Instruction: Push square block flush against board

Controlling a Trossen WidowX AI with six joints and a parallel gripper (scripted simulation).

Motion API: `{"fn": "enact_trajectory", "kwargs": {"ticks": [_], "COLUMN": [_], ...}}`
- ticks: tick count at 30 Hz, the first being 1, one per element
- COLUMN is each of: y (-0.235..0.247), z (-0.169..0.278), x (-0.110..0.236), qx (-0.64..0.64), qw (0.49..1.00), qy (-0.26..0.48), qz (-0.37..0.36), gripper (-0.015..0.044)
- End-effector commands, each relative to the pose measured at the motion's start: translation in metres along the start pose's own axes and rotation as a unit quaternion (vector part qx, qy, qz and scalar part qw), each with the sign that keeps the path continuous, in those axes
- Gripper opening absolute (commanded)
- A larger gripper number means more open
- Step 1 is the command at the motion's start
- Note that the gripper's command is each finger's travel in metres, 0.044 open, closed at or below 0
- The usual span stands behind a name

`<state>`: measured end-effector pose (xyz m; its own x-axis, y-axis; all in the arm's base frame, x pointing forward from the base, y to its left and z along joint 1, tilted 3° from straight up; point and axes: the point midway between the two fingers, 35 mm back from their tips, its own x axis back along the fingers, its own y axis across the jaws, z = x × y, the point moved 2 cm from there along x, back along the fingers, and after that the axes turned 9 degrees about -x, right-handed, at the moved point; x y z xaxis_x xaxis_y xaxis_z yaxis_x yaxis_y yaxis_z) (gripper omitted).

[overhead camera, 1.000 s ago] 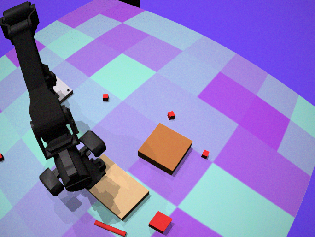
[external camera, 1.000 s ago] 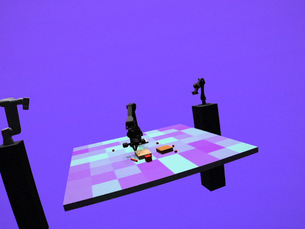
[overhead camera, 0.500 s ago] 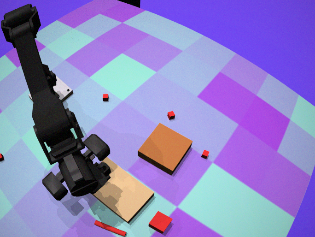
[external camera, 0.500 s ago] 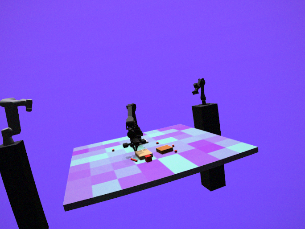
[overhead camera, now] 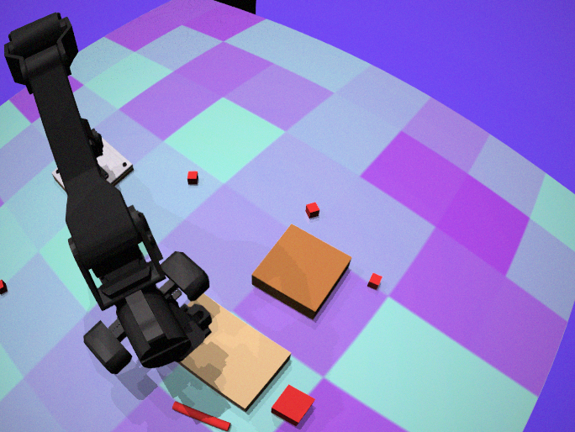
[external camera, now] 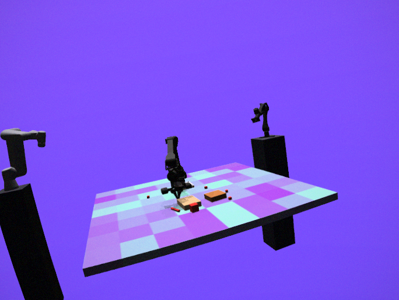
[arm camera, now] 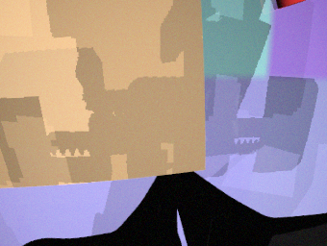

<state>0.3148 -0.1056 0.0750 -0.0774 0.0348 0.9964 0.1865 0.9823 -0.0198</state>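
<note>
Gripper point(arm camera: 179, 215) jaws closed, empty, at board point(overhead camera: 241, 357) end; contact unclear. Arm hides that end from top. Block point(overhead camera: 301, 268) near worktop centre, apart from board. Wrist view crops board.

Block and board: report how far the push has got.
Done: the gripper is shut and empty at the board's near end. In hand: nudging the board. Left: a floor gap separates it from the square block; no side touches, one pair of edges roughly aligns, and the hand must withdraw.
</note>
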Motion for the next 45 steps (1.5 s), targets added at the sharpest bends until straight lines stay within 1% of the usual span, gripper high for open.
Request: {"fn": "enact_trajectory", "kwargs": {"ticks": [1,7,35,37,39,40,45], "y": [0.003,0.002,-0.007,-0.006,-0.006,-0.006,-0.006], "z": [-0.006,-0.003,0.042,0.036,0.036,0.036,0.037], "x": [-0.002,-0.002,-0.005,0.007,0.038,0.047,0.05], "qx": [0.0,0.0,0.0,0.0,0.0,0.0,0.0], "qw": [1.0,1.0,1.0,1.0,1.0,1.0,1.0], "qy": [-0.001,-0.001,0.001,0.002,0.001,0.001,0.001], "qz": [-0.002,-0.002,-0.001,0.0,-0.001,-0.001,-0.001], "gripper": [0.0,0.0,0.0,0.0,0.0,0.0,0.0]}}
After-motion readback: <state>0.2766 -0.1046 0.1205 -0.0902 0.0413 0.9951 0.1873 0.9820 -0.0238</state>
